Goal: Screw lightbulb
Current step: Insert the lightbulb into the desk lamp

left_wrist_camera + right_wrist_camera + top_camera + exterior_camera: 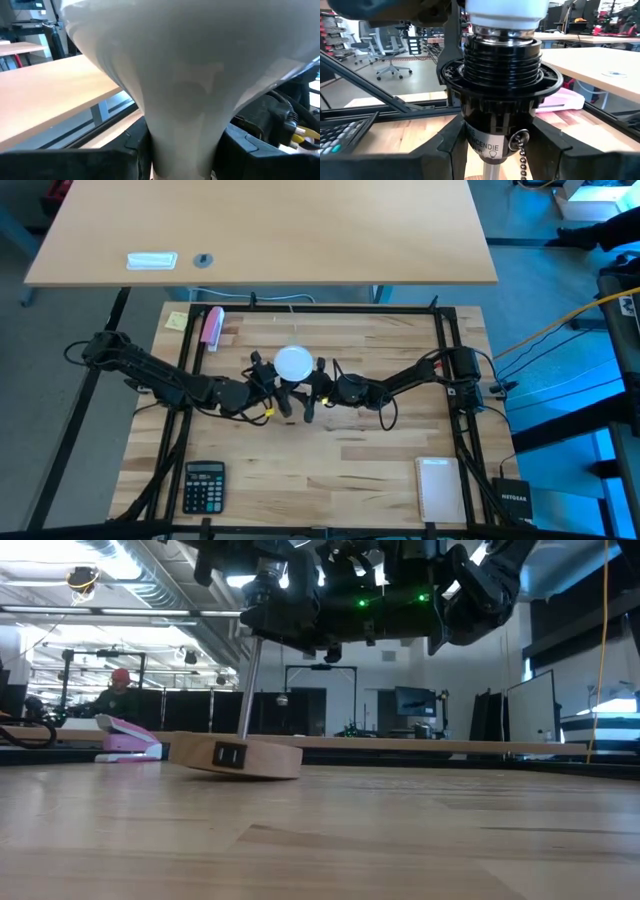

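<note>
Two grippers meet mid-frame: left gripper [268, 380] clamps the smooth white lightbulb's [293, 364] tapering neck; right gripper [492, 150] pinches the ribbed black socket [501, 80].

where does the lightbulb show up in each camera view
High view: the lightbulb is a white round globe at table centre, between the two grippers.
Low view: not visible; only arm parts at the top edge.
Left wrist view: its white taper fills the picture, neck between the fingers.
Right wrist view: its white base sits at the top, entering the black socket.
Shared landmark: the pink stapler, also in the low and right wrist views.
</note>
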{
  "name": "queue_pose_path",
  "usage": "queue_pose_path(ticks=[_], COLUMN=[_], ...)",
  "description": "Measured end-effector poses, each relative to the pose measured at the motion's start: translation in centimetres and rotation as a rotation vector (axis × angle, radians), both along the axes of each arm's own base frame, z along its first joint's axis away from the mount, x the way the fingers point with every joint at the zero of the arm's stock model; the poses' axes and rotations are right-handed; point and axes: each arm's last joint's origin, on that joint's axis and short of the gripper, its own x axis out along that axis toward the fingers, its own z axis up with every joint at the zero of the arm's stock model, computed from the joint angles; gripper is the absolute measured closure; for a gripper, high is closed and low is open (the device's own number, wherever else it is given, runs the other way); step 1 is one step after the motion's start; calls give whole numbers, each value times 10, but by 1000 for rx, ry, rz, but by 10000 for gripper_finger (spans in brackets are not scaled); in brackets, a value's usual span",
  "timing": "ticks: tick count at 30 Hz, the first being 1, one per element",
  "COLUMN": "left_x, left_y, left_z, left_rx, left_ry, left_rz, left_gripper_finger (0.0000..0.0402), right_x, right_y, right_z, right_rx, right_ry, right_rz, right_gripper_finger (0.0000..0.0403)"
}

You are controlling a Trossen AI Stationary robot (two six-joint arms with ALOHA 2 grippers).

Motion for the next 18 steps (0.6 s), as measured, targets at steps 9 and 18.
queue_pose_path(ticks=[9,18], left_x=[0,-3], left_y=[-5,-14], left_z=[0,8], left_rx=[9,-26], left_ry=[14,-41], left_rz=[-67,-213], left_gripper_finger=[266,267], right_x=[0,-1], right_y=[4,10], right_z=[0,4], right_rx=[-27,-47], right_ry=[-2,-23], right_rz=[120,333], right_gripper_finger=[250,250])
